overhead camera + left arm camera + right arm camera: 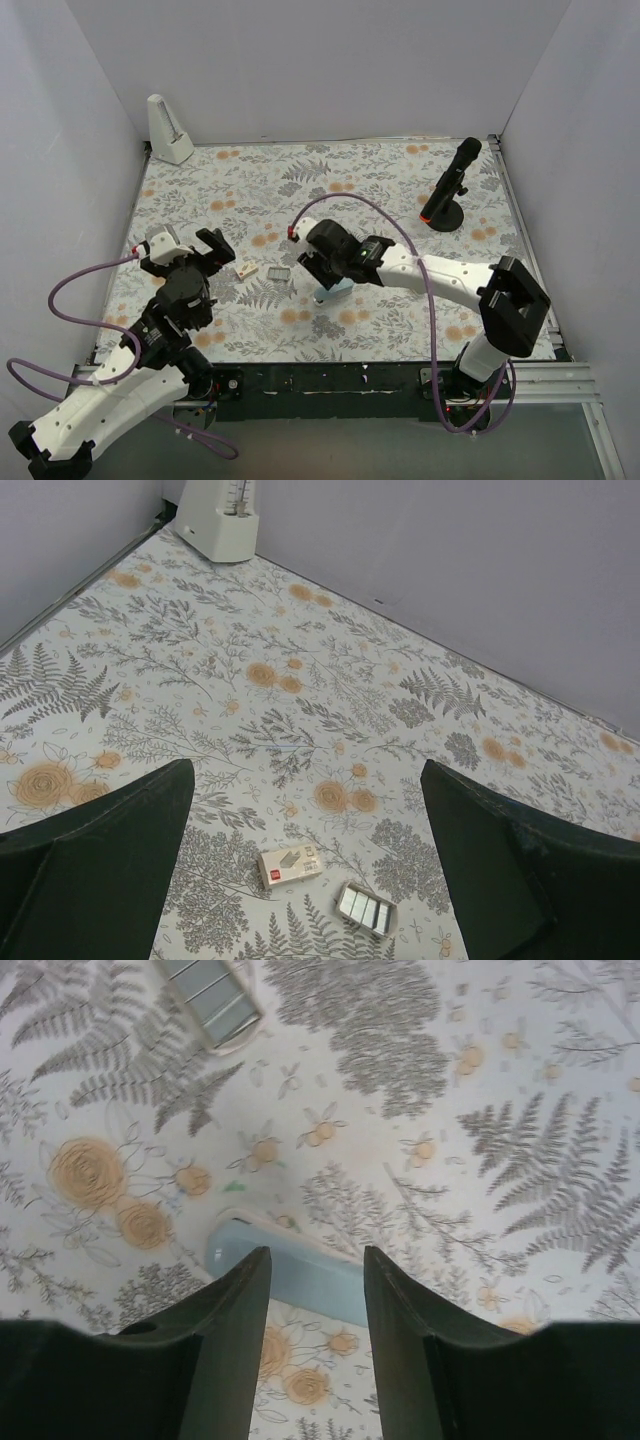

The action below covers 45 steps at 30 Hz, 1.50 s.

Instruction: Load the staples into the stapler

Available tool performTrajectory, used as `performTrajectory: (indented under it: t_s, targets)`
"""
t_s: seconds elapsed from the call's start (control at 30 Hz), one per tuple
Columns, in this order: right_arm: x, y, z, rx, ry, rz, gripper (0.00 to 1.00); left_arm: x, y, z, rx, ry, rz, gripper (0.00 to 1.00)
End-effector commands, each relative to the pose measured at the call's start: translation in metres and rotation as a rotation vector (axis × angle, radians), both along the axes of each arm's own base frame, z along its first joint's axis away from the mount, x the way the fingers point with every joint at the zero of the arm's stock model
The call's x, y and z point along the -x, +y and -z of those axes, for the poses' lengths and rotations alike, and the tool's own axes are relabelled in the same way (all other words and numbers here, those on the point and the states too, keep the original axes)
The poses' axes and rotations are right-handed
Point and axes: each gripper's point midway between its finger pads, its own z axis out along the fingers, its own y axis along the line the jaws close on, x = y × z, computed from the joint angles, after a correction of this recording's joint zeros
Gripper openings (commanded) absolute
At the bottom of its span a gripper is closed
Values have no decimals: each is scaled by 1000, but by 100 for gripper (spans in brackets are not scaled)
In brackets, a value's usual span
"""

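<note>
Right wrist view: my right gripper (315,1257), fingers apart over stapler (232,1246) on bench (520,1080), lined up for grab, I judge. Left gripper (307,770) wide open above staples (366,908).

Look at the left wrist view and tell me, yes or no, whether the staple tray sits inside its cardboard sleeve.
No, the staple tray lies uncovered beside the cardboard sleeve, not inside it.

Likely lab: white-walled booth (300,60), floral tabletop (380,190)
</note>
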Motion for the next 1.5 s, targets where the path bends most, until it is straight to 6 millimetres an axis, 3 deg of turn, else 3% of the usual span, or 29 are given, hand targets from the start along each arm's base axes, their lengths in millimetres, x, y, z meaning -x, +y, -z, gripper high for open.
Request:
performTrajectory:
  t_s: [0.0,0.07,0.13,0.23,0.4,0.53,0.57,0.8,0.9,1.0,1.13,1.3,1.47]
  targets:
    - [-45,-12,-58,-153,-77,91,54,3,10,-1,12,-15,-49,98]
    - [-57,-25,-68,-199,-85,119,66,4,12,-3,21,-22,-51,98]
    - [-51,-25,-64,-185,-99,-9,80,5,13,-4,30,-30,-53,98]
    - [-26,-21,-48,-148,-75,-259,88,7,15,-5,41,-42,-57,98]
    - [5,-13,-29,-136,-23,-546,89,8,17,-5,40,-42,-62,98]
    - [12,-13,-9,-48,19,-651,89,8,17,-3,35,-38,-62,98]
    - [12,-13,4,-15,47,-674,89,7,16,-3,35,-38,-60,98]
    - [-2,-4,33,75,85,-629,83,6,14,0,16,-24,-52,98]
    - [-8,-2,36,74,74,-604,74,5,12,2,12,-18,-46,98]
    - [-10,-6,41,74,101,-569,58,4,11,2,9,-15,-43,98]
    - [-12,-25,46,86,136,-484,38,4,11,3,5,-11,-45,98]
    - [-27,-66,52,134,133,-259,36,4,12,3,7,-12,-51,98]
    - [-24,-106,56,144,197,-3,37,4,13,4,4,-10,-61,98]
